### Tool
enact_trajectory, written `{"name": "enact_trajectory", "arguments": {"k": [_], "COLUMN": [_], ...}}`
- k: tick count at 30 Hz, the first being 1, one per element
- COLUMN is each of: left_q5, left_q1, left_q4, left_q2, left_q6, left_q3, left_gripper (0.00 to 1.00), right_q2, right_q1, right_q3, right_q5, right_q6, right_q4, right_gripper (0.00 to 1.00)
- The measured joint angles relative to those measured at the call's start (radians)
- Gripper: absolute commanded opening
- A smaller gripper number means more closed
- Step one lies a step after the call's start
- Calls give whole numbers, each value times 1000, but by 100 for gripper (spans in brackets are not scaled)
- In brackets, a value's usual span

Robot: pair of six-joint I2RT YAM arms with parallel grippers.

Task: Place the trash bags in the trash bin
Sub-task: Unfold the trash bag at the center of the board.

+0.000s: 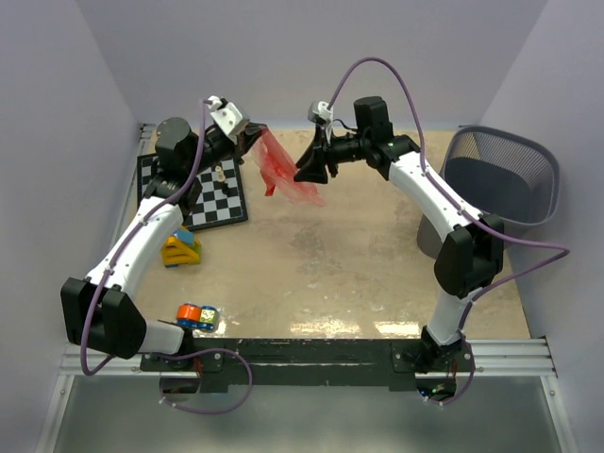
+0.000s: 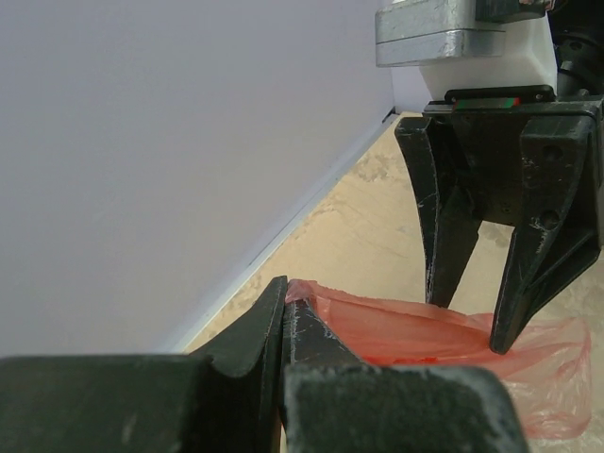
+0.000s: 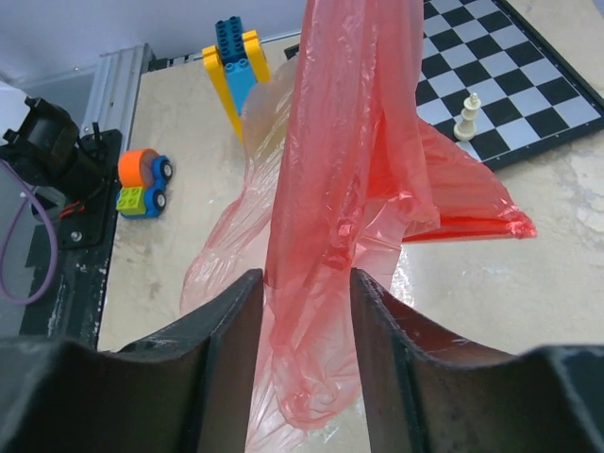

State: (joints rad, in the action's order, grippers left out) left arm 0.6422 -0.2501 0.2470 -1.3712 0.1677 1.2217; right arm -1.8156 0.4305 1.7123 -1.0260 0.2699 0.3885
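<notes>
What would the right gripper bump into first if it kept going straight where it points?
The red trash bag: it hangs between the right gripper's open fingers. Behind it comes probably the left gripper pinching the bag, though depth is unclear.

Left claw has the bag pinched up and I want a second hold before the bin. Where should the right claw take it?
Take the bunched strip hanging below the left claw, where the bag gathers into a narrow rope. Come in from the right, jaws either side of it, as the right claw now stands. The flared film beside it is likely too loose to pinch.
</notes>
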Motion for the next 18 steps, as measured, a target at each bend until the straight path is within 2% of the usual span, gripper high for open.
{"name": "enact_trajectory", "arguments": {"k": [3, 8, 10, 14, 18], "left_q5": [-4, -18, -22, -27, -31], "left_q1": [0, 0, 0, 0, 0], "left_q4": [0, 0, 1, 8, 9], "left_q2": [0, 0, 0, 0, 0], "left_q6": [0, -1, -3, -11, -10], "left_q3": [1, 2, 2, 2, 2], "left_gripper": [0, 0, 0, 0, 0], "right_q2": [-5, -11, -11, -13, -13], "right_q1": [-3, -6, -6, -6, -5], "right_q3": [-2, -18, -27, -42, -45], "right_q5": [-4, -14, -16, -23, -16], "right_q6": [-8, -14, -18, -38, -53], "right_q4": [-9, -11, -14, -26, -46], "right_gripper": [37, 34, 28, 3, 0]}}
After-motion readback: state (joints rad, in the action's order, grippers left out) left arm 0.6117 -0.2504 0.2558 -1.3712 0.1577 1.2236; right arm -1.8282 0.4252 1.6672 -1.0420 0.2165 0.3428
